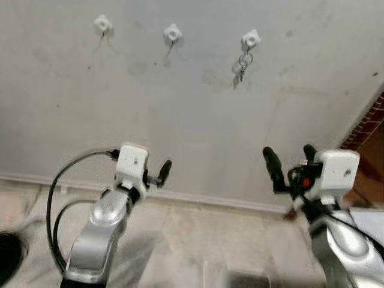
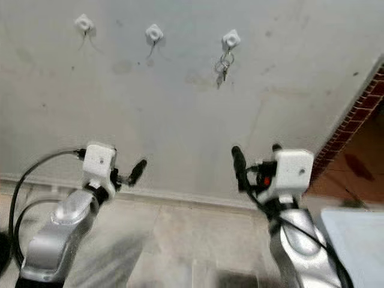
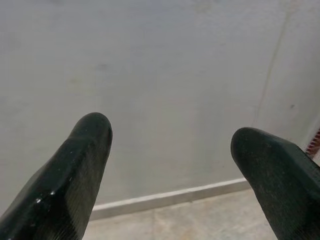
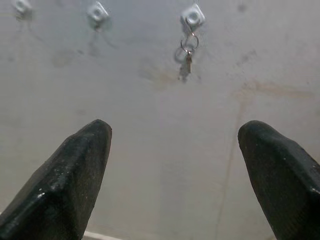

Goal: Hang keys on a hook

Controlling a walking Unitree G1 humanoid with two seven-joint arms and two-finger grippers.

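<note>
Three white hooks are fixed high on the grey wall: the left hook (image 1: 102, 24), the middle hook (image 1: 173, 33) and the right hook (image 1: 251, 39). A small bunch of keys (image 1: 243, 65) on metal rings hangs from the right hook, and the right wrist view shows the keys (image 4: 187, 52) under that hook (image 4: 193, 16). My right gripper (image 1: 290, 156) is open and empty, well below the keys and a little to their right. Low on the left, my left gripper (image 1: 159, 173) points at bare wall, open with nothing between its fingers (image 3: 90, 150).
A pale skirting board (image 1: 198, 199) runs along the wall's foot above a tiled floor (image 1: 198, 240). A red brick edge (image 1: 366, 129) borders the wall on the right. A black cable (image 1: 54, 198) loops beside my left arm. A dark object (image 1: 9, 255) lies at the bottom left.
</note>
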